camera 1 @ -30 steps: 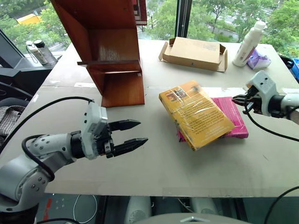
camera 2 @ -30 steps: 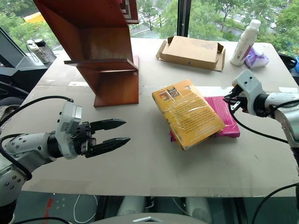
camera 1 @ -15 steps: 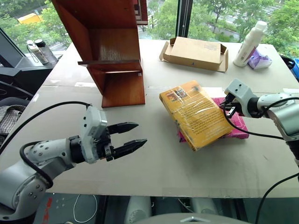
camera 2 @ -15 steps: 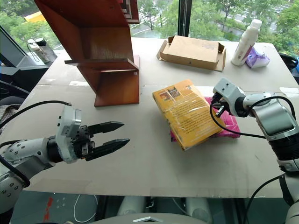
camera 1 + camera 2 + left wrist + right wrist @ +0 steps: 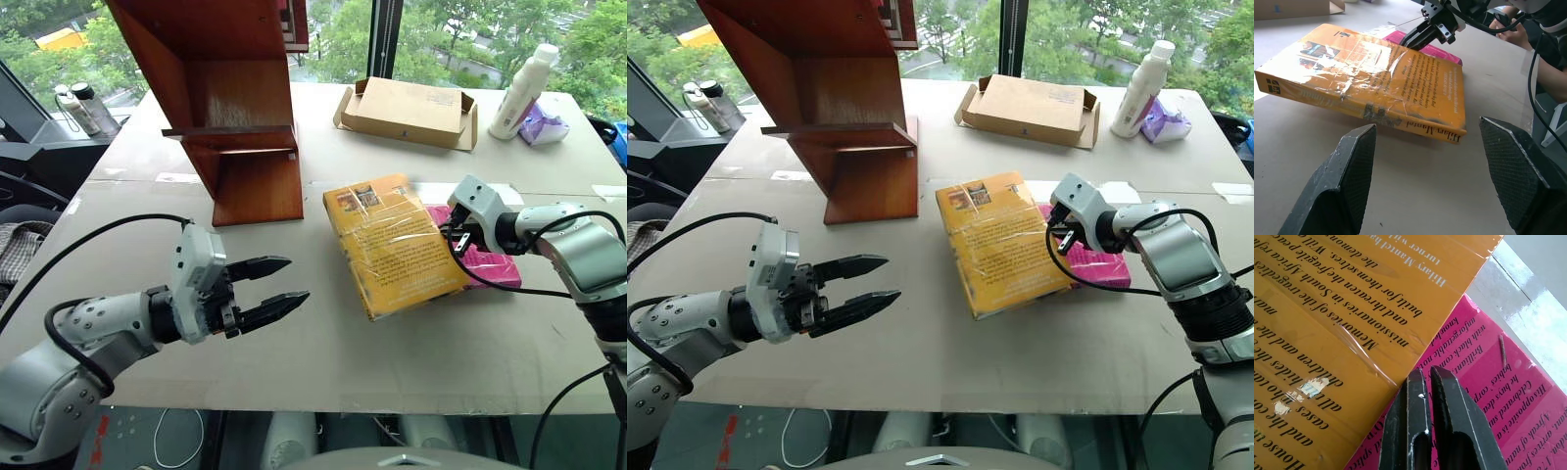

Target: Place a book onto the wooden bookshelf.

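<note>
Right claw [image 5: 1422,382] closed at book [image 5: 1327,333] edge

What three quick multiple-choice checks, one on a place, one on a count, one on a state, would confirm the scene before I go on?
1. Where does the yellow-orange book lie?
A. On the bookshelf's board
B. On the table, partly over the pink book
C. Inside the cardboard box

2. How many books are on the table?
A. One
B. Two
C. Four

3. How do the two pincers stand?
A. Left open, right shut
B. Both open
C. Left shut, right open

Answers:
1 B: the book rests tilted with its right side over the pink one, apart from the wooden bookshelf and the cardboard box.
2 B: only the yellow-orange and pink books show.
3 A: the left pincer has spread fingers, empty; the right pincer has its fingers pressed together at the book's edge.
</note>
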